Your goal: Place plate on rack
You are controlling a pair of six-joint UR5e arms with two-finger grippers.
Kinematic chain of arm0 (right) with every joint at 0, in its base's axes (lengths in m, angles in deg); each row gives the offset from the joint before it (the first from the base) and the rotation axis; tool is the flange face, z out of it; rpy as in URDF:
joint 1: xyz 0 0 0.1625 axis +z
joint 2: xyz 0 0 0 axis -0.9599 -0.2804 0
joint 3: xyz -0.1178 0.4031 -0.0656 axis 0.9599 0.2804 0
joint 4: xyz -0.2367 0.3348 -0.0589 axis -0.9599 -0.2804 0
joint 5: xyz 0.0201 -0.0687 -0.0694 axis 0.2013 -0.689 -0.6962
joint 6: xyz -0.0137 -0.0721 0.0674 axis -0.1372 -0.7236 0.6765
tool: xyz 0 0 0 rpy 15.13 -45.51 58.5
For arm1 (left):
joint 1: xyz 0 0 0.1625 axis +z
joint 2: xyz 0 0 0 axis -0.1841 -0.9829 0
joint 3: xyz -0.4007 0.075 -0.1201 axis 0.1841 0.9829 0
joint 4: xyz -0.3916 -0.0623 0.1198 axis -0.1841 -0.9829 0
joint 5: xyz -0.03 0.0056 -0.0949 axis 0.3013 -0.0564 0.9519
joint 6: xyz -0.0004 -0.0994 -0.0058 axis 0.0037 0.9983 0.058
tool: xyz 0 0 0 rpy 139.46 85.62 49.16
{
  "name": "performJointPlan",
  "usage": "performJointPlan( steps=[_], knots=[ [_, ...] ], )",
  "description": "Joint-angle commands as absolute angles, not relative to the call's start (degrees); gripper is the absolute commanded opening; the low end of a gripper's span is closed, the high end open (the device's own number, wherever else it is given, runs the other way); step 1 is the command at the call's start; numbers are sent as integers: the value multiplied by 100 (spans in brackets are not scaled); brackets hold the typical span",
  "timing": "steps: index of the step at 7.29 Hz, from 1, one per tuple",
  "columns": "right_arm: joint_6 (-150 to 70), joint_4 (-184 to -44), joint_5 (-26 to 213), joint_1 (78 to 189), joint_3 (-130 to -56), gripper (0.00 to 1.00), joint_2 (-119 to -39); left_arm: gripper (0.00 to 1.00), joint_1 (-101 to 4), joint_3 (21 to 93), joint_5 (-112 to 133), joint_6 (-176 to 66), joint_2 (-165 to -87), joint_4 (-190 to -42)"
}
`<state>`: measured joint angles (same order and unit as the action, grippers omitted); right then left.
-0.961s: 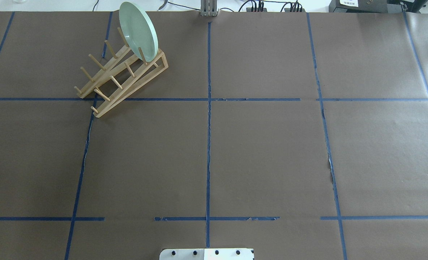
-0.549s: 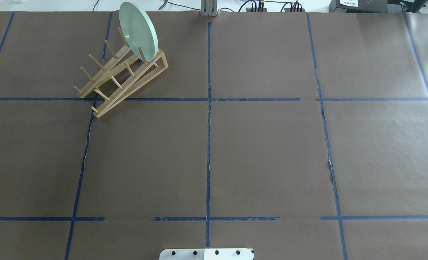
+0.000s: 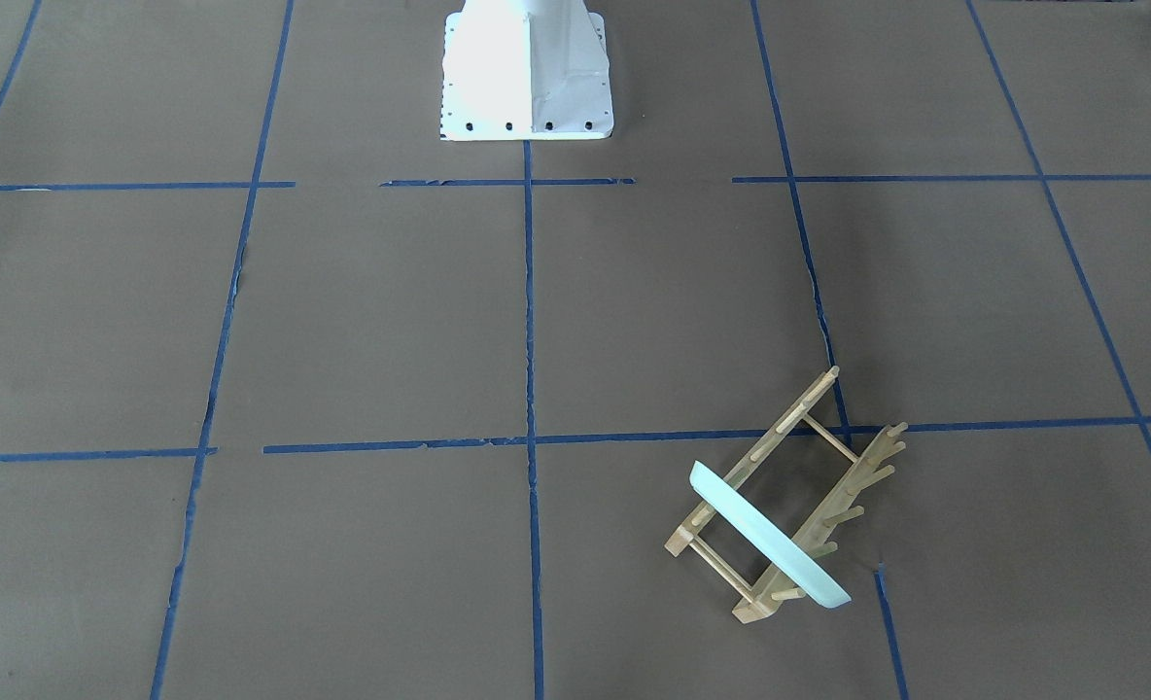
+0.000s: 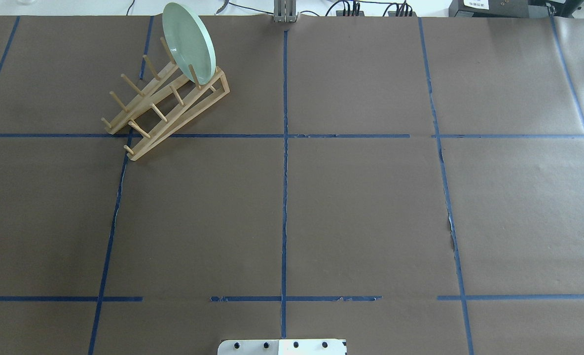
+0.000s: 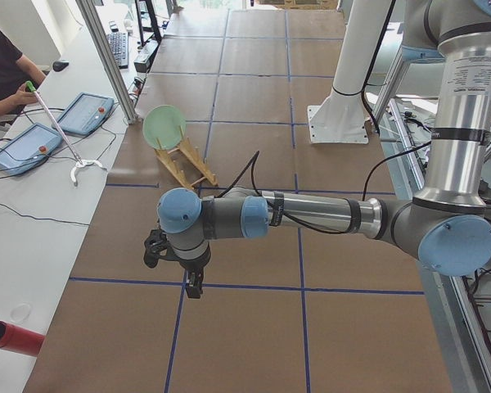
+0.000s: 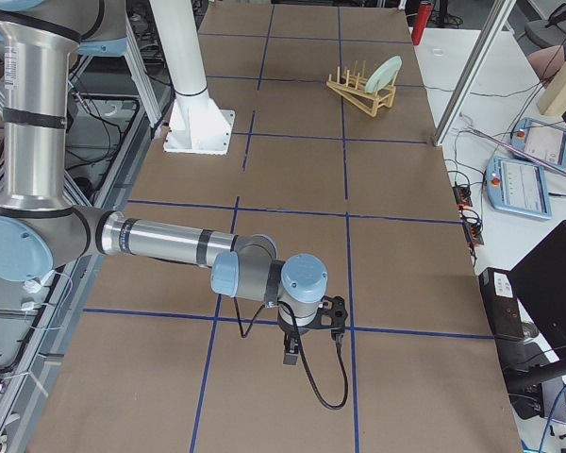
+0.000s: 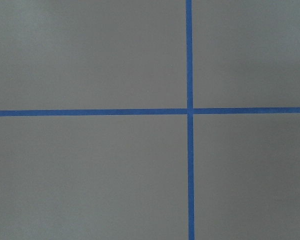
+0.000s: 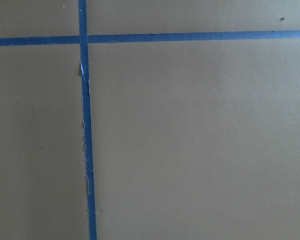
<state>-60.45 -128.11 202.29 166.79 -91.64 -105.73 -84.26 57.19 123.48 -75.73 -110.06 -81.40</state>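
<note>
The plate [image 4: 189, 43] stands on its edge in the rack [image 4: 164, 106], between the pegs at the rack's 1 o'clock end. The rack lies at about 10 o'clock on the counter [image 4: 361, 207] in the overhead view. I judge that the placing step is done and the task is at its end, because nothing holds the plate and both arms are well apart from it. The next move, as I see it, asks only to keep the arms away from the rack, since a light push could tip the leaning plate out of its slot. The overhead view shows the inside face of the plate and its lean, but no arm. The front-facing view shows the plate nearly edge-on, crossing both rails at the rack's 7 o'clock end, which makes it clear that it sits between the pegs. Only the side views show the arms: the left end effector [image 5: 195, 285] and the right end effector [image 6: 290, 354] hang above bare counter, and from there I cannot tell if their fingers are spread or pressed together. Both wrist views show only the brown counter and blue tape lines [image 7: 190, 111], no fingers.
</note>
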Motion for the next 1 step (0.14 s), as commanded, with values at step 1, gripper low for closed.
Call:
performJointPlan(
  steps=[1],
  knots=[
    [-6045, -12811, 20229, 16679, -9164, 100, -10573, 100, -8449, 5703, 12348, -7567, -11019, -8140]
  ],
)
